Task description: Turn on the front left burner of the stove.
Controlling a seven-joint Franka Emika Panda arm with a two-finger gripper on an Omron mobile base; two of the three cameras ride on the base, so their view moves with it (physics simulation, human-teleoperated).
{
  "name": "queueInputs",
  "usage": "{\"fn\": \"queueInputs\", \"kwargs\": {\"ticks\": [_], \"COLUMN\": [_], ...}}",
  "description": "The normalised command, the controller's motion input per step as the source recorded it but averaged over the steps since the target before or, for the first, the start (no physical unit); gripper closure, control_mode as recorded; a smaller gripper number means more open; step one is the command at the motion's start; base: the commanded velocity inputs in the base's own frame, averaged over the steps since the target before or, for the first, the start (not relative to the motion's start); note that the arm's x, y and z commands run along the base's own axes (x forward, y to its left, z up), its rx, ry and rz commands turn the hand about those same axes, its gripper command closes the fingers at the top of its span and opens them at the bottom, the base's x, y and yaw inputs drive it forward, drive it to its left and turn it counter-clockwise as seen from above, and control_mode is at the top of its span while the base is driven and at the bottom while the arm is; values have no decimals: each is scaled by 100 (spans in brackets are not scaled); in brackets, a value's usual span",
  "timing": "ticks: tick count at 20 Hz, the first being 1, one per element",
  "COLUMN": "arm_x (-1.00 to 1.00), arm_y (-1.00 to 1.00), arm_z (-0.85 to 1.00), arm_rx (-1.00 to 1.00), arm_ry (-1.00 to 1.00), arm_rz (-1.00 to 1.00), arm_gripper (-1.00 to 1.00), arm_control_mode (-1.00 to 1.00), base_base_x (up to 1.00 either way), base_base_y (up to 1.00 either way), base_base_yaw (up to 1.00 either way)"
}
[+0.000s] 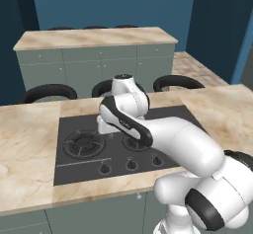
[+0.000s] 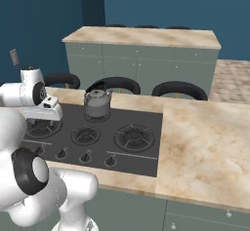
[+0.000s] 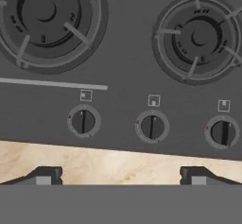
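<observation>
The stove (image 1: 69, 171) is a dark grey cooktop set in a marble counter. Its front left burner (image 1: 81, 143), wide and ringed, also fills the top left of the hand view (image 3: 45, 15). In the right base view my arm half hides that burner (image 2: 43, 125). A smaller burner (image 3: 198, 36) sits to its right. Below them runs a row of four dark knobs. My gripper (image 3: 121, 176) hangs open above the counter's front strip, just short of the knobs, with nothing between its fingers.
A grey kettle (image 2: 96, 103) stands on a back burner. A large burner (image 2: 134, 137) lies at the stove's right. Bare marble counter (image 2: 205, 142) stretches to the right. Black stools (image 2: 178, 89) line the far side, with a second counter (image 1: 94, 38) beyond.
</observation>
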Motion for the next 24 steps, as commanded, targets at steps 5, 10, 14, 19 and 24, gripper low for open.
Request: {"fn": "queueInputs", "kwargs": {"ticks": [5,10,14,19,24], "arm_x": [0,0,0,-1,0], "arm_y": [18,15,29,26,13], "arm_z": [-32,-36,-39,-34,-38], "arm_rx": [0,0,0,0,0], "arm_ry": [11,6,1,0,-1], "arm_rz": [0,0,0,0,0], "arm_gripper": [-100,-100,-100,-100,-100], "arm_control_mode": [-100,-100,-100,-100,-100], "base_base_x": [0,0,0,0,0], "base_base_y": [0,0,0,0,0], "base_base_yaw": [0,0,0,0,0]}}
